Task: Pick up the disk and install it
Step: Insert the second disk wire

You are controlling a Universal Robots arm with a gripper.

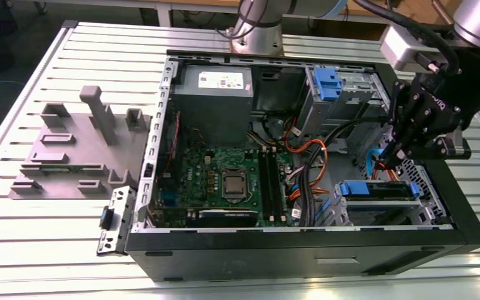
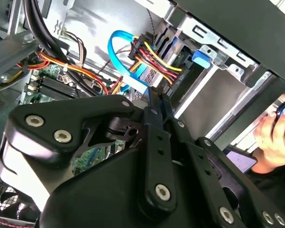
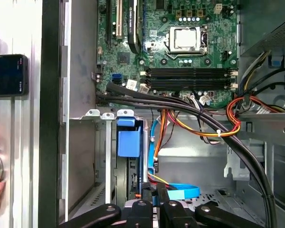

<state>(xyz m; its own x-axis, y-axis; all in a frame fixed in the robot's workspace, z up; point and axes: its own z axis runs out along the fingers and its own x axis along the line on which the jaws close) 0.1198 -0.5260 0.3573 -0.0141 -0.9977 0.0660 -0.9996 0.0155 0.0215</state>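
One risk: pincer [image 1: 397,156] fingers together, holding nothing, beside loose cables [image 1: 307,153] — snagging possible; disk [image 1: 377,190] sits in its bay.

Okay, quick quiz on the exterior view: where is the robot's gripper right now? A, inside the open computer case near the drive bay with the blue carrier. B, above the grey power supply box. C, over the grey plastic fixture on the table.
A: the gripper hangs inside the open computer case on the exterior view's right, just above the drive bay with the blue carrier.
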